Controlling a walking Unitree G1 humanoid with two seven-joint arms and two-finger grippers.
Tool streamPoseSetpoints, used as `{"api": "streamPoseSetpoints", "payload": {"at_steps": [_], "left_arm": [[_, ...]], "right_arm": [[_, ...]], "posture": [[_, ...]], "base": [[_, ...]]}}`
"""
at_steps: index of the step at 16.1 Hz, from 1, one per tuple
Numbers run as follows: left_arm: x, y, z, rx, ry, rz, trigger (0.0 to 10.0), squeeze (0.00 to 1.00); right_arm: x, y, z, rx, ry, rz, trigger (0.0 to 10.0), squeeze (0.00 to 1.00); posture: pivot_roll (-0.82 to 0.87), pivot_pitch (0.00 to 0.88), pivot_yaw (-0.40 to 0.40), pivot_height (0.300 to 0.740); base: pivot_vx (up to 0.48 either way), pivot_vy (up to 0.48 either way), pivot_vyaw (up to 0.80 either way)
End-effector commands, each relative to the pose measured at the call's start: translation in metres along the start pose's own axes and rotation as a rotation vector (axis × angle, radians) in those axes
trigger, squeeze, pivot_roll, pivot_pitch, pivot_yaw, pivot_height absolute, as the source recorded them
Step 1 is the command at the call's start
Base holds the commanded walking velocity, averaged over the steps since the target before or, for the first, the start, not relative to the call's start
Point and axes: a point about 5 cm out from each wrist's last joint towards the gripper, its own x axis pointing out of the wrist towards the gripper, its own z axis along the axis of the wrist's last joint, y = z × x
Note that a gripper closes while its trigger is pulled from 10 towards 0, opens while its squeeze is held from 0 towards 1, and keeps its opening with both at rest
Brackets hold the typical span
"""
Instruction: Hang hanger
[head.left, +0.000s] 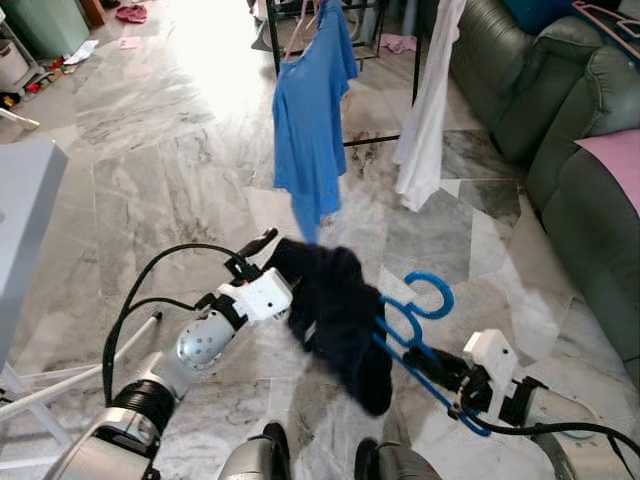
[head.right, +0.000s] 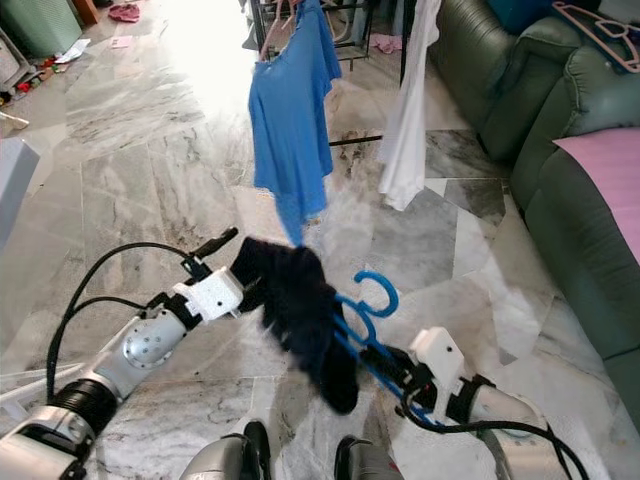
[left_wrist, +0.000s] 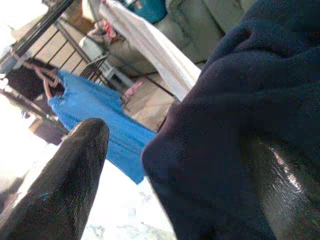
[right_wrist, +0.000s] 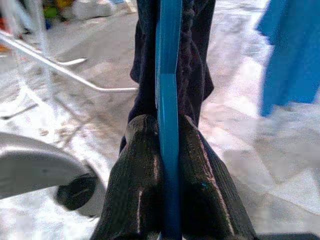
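Silver arms, white wrists, black cables

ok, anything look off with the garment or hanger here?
Yes. The dark garment is bunched at one end of the blue hanger rather than draped across it. The right end effector pinches the hanger's bar; the left end effector is open, with one finger against the cloth.

A blue shirt (head.left: 312, 120) hangs on a black rack (head.left: 345, 20). A white cloth (head.left: 425, 110) hangs beside the shirt. A green sofa (head.left: 560, 110) stands near the cloth.
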Motion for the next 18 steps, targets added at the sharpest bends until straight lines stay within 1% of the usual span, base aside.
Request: {"api": "streamPoseSetpoints", "payload": {"at_steps": [1,4,5,6,7,8,9,10,11,12,13,14,16,17,18], "left_arm": [[-0.005,-0.006,-0.002,0.043,-0.008,-0.068,10.0,1.00],[-0.006,-0.007,-0.001,0.083,-0.031,-0.112,10.0,1.00],[-0.007,-0.009,-0.002,0.078,-0.026,-0.123,10.0,1.00],[-0.008,-0.010,-0.007,0.045,0.016,-0.115,10.0,1.00],[-0.008,-0.011,-0.008,0.036,0.030,-0.113,10.0,1.00],[-0.008,-0.011,-0.011,0.031,0.055,-0.108,10.0,0.93],[-0.009,-0.011,-0.015,-0.007,0.098,-0.085,10.0,0.15],[-0.009,-0.010,-0.016,-0.017,0.101,-0.076,10.0,0.00],[-0.007,-0.011,-0.014,-0.013,0.094,-0.072,10.0,0.00],[-0.005,-0.012,-0.010,0.006,0.060,-0.085,10.0,0.00],[-0.004,-0.013,-0.008,0.010,0.048,-0.092,10.0,0.00],[-0.003,-0.020,0.000,0.050,-0.021,-0.190,10.0,0.00],[-0.002,-0.024,0.004,0.069,-0.056,-0.258,10.0,0.00],[-0.001,-0.024,0.007,0.080,-0.072,-0.287,10.0,0.00],[0.001,-0.023,0.009,0.083,-0.086,-0.297,10.0,0.00]], "right_arm": [[0.002,0.004,0.010,-0.019,-0.036,0.070,10.0,0.00],[0.000,0.001,0.013,-0.032,-0.030,0.102,10.0,0.00],[-0.001,0.002,0.016,-0.025,-0.037,0.125,10.0,0.00],[-0.001,0.004,0.019,-0.025,-0.044,0.150,10.0,0.00],[-0.001,0.005,0.020,-0.023,-0.046,0.158,10.0,0.00],[-0.001,0.006,0.022,-0.023,-0.052,0.171,10.0,0.00],[0.000,0.008,0.025,-0.024,-0.061,0.183,10.0,0.00],[0.001,0.009,0.027,-0.028,-0.063,0.193,10.0,0.00],[0.001,0.010,0.029,-0.030,-0.063,0.210,10.0,0.00],[0.001,0.012,0.030,-0.030,-0.054,0.236,10.0,0.00],[0.000,0.012,0.031,-0.035,-0.044,0.246,10.0,0.00],[-0.003,0.010,0.031,-0.058,-0.008,0.264,10.0,0.00],[-0.006,0.007,0.031,-0.079,0.029,0.283,10.0,0.00],[-0.009,0.004,0.030,-0.120,0.077,0.301,10.0,0.00],[-0.011,0.002,0.028,-0.141,0.110,0.314,10.0,0.00]], "posture": [[-0.14,0.202,0.056,0.740],[-0.14,0.203,0.059,0.740],[-0.14,0.205,0.060,0.740],[-0.14,0.205,0.060,0.740],[-0.14,0.205,0.060,0.740],[-0.14,0.205,0.061,0.740],[-0.14,0.205,0.063,0.740],[-0.14,0.206,0.064,0.740],[-0.14,0.206,0.063,0.740],[-0.14,0.206,0.063,0.740],[-0.15,0.205,0.062,0.740],[-0.15,0.205,0.060,0.740],[-0.15,0.206,0.060,0.740],[-0.15,0.206,0.060,0.740],[-0.15,0.209,0.064,0.740]], "base": [[0.000,0.000,0.00],[0.000,0.000,0.00],[0.000,0.000,0.00],[0.000,0.000,0.00],[0.000,0.000,0.00],[0.000,0.000,0.00],[0.000,0.000,0.00],[0.000,0.000,0.00],[0.000,0.000,0.00],[0.000,0.000,0.00],[0.000,0.000,0.00],[0.000,0.000,0.00],[0.000,0.000,0.00],[0.000,0.000,0.00],[0.000,0.000,0.00]]}}
